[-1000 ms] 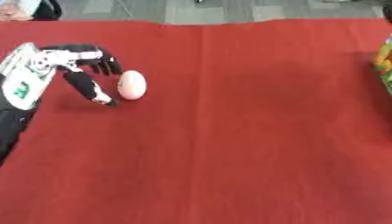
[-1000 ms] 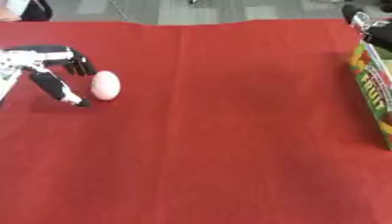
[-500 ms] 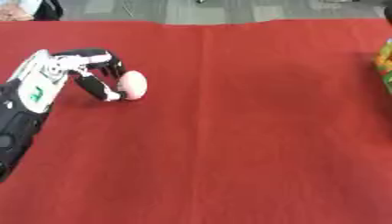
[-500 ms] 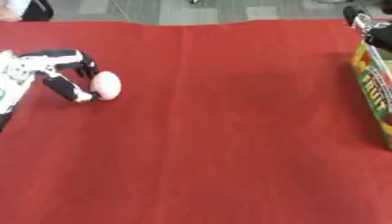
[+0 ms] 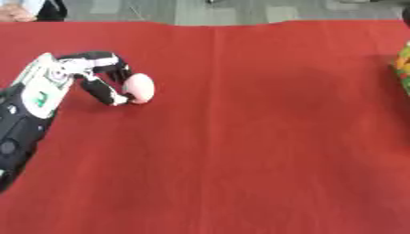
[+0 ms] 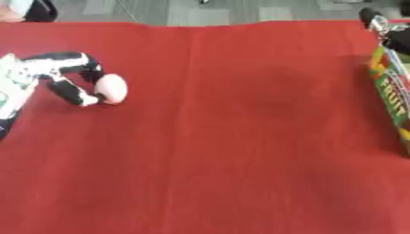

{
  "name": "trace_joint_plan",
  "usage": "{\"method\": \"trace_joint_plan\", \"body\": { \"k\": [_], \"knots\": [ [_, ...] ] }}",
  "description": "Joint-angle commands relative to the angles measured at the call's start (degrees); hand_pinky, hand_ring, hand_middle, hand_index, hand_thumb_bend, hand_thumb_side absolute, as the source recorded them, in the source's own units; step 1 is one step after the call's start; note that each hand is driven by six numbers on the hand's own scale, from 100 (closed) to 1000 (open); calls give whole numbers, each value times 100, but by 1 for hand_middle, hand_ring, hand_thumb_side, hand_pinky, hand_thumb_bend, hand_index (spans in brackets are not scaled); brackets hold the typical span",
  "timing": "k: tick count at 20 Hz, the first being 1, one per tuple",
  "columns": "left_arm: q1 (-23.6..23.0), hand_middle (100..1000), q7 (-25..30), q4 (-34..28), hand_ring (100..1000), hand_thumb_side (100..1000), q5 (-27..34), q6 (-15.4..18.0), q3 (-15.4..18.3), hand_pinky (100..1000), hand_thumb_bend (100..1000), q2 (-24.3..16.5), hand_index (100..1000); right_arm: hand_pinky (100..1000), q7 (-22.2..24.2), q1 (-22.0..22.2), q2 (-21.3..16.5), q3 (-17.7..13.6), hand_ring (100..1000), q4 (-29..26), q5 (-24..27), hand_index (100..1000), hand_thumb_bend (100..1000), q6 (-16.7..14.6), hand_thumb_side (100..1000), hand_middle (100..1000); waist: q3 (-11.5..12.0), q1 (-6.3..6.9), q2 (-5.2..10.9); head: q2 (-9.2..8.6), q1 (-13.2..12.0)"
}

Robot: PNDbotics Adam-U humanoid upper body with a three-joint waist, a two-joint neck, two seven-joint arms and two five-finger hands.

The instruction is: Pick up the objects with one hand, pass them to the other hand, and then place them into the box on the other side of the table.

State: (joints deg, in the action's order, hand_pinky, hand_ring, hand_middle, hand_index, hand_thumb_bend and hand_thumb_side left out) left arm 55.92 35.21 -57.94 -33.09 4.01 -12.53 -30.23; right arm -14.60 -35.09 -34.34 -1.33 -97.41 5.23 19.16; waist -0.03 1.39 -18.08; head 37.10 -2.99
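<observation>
The left hand (image 5: pixel 84 75) comes in from the table's left edge with its fingers and thumb curled round the left side of the egg (image 5: pixel 138 87); the thumb tip meets the egg low on its near-left side and the fingers arch over its far-left side, so the egg sits pinched in the crook. A small green mark shows on the white plate of the forearm, too blurred to read. The egg is pale pink-white and rests on the cloth (image 5: pixel 240 137) near the left edge, in the far half of the table, looking round, with no narrower end to be seen. The cloth is plain red and covers the whole table, with a faint fold line running from the far edge toward the near one. At the right edge stands the box (image 6: pixel 390 91), its wall printed in green, yellow and red with large lettering that reads "FRUIT". The right hand (image 6: pixel 376 23) shows at the far right corner, above the box; its fingers cannot be told. Beyond the far edge lies grey floor.
</observation>
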Motion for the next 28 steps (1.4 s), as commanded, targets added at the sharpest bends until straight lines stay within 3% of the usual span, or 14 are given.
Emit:
{"method": "trace_joint_plan", "body": {
  "k": [1, 20, 28],
  "knots": [
    [83, 598, -136, -201, 666, 100, 90, -44, 87, 753, 281, -221, 470, 767, -12, -60, -113, -42, 781, -52, -7, 763, 455, -7, 244, 679, 7, 46, 567, -17, -6],
    [-144, 542, -407, -1206, 609, 100, 824, -324, 113, 725, 338, -531, 439, 771, -38, 4, -199, -75, 784, -55, 20, 763, 415, -24, 256, 681, 64, 33, 600, -8, 53],
    [-420, 535, -629, -2090, 595, 100, 1369, -378, 87, 720, 341, -714, 437, 772, -28, -38, -224, -67, 784, -91, 38, 764, 402, -35, 256, 682, 96, -1, 605, -33, 90]
  ]
}}
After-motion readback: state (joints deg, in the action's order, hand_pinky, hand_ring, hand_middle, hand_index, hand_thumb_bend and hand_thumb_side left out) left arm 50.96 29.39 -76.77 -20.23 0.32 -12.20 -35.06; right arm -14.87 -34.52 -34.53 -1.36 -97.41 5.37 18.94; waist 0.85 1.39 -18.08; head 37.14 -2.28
